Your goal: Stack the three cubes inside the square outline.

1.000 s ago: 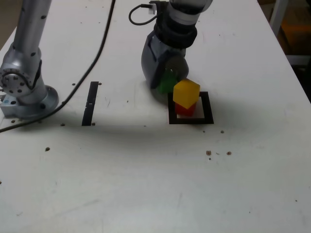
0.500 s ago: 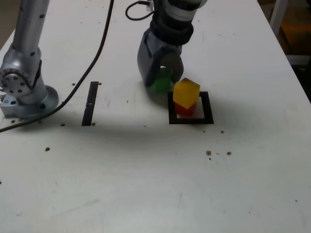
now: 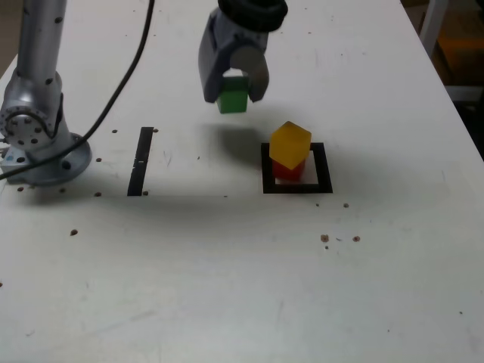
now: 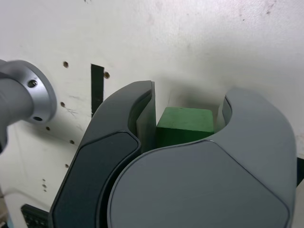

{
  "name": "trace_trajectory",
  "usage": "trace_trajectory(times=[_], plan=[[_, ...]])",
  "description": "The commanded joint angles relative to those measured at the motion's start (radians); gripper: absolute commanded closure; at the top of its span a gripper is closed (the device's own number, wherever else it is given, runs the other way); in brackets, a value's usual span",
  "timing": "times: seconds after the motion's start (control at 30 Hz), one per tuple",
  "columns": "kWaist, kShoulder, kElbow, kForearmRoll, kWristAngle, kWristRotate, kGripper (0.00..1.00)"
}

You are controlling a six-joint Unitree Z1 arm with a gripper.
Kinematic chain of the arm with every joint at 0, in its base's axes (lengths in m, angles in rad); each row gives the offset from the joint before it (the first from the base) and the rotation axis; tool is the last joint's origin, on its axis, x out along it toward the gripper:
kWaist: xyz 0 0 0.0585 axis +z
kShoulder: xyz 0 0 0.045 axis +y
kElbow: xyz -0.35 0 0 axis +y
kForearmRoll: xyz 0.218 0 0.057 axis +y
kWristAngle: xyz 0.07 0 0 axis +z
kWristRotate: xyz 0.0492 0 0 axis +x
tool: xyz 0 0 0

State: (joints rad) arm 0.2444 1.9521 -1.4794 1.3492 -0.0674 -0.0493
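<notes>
In the upper middle of the exterior view the pincer (image 3: 233, 97) hangs above the white desk (image 3: 227, 287), its jaws closed on the green cube (image 3: 232, 98), which is clear of the surface with its shadow lying below it; the wrist view shows the same green cube (image 4: 184, 124) clamped between the two grey jaws. Right of centre, the yellow cube (image 3: 290, 144) sits turned atop the red cube (image 3: 286, 171) inside the square outline (image 3: 296, 187). A straight black strip (image 3: 141, 160) lies at centre-left, near the arm's base (image 3: 38, 144).
</notes>
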Motion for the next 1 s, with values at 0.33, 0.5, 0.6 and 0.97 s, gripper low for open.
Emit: trace_trajectory(times=[0.33,0.5,0.6,0.97], plan=[[-0.145,-0.055,-0.335,0.251,0.009,0.121,0.81],[-0.216,-0.023,-0.422,0.252,0.008,0.116,0.81],[-0.256,0.010,-0.458,0.256,0.011,0.107,0.81],[-0.302,0.049,-0.493,0.270,0.042,0.108,0.81]])
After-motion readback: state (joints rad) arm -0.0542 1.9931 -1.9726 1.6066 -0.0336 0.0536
